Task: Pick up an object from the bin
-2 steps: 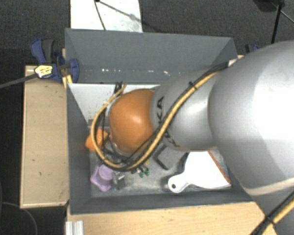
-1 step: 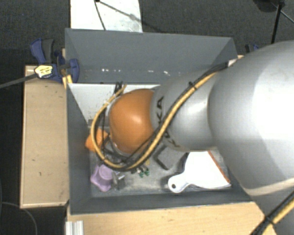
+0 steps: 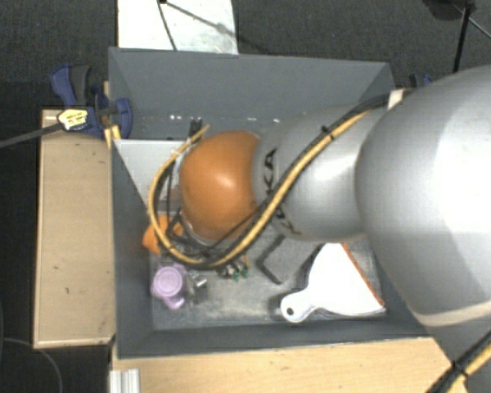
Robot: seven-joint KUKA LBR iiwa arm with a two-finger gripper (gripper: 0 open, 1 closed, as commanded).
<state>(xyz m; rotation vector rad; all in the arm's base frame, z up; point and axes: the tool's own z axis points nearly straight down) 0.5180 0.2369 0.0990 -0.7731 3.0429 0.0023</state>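
Looking down, we see the hand (image 3: 190, 250) low in the grey metal bin (image 3: 245, 84), tucked under the arm's orange cover (image 3: 217, 182); we cannot tell whether it is apart or together. A lilac plastic cylinder (image 3: 168, 284) lies just beside the hand, and a flat white plastic paddle (image 3: 331, 289) well apart from it.

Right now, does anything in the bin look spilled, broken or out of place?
Nothing stands out. The purple cup at lower left seems tipped and the white paddle-shaped piece lies flat, both ordinary for loose items.

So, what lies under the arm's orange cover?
By the lower left edge of the cover lie a purple cup and an orange piece; whatever is straight beneath it is hidden.
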